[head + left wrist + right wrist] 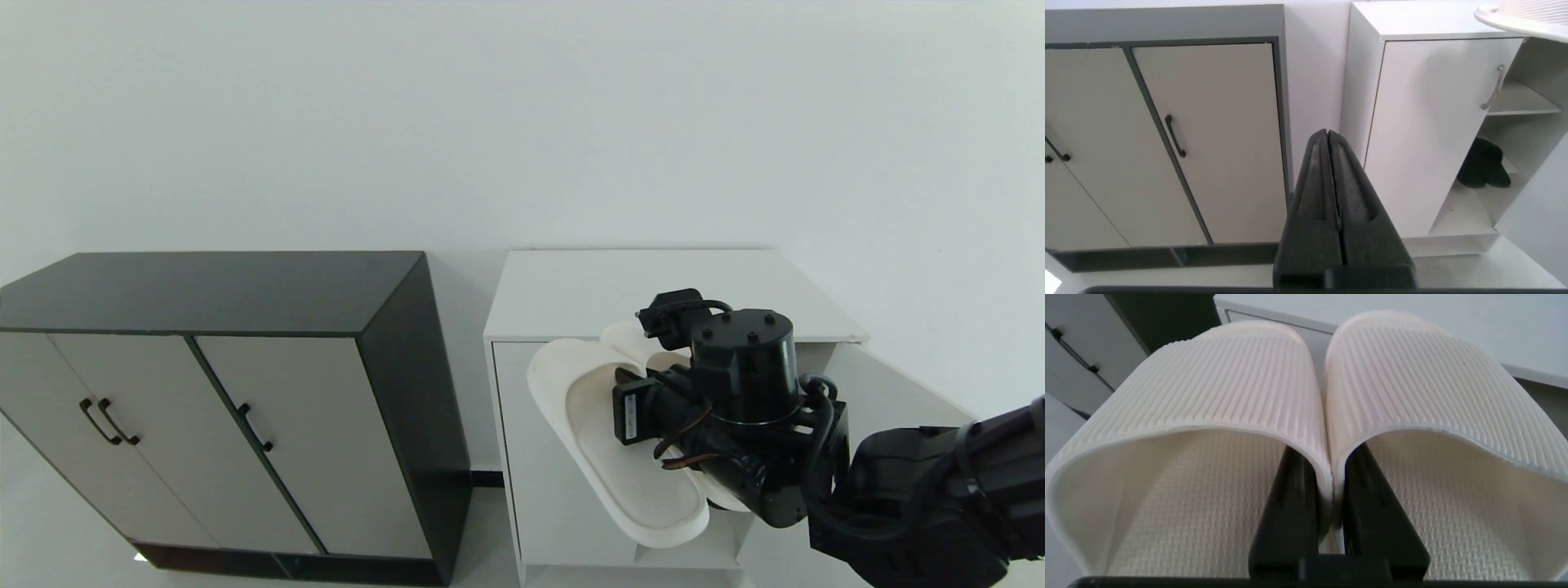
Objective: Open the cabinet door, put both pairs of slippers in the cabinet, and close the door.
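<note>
A pair of cream slippers [629,457] hangs in front of the white cabinet [669,294], toes up, with my right gripper [645,392] shut on it. In the right wrist view the fingers [1290,506] pinch the adjoining inner sides of the two slippers [1241,384]. The white cabinet's right door [898,384] stands swung open and its left door [1429,139] is closed. A black pair of slippers [1484,163] sits on the lower shelf inside. My left gripper [1327,143] is shut on nothing, low and facing both cabinets.
A black cabinet [212,290] with grey doors [310,441], all closed, stands to the left of the white one, a narrow gap between them. A white wall runs behind both. Bare floor lies in front.
</note>
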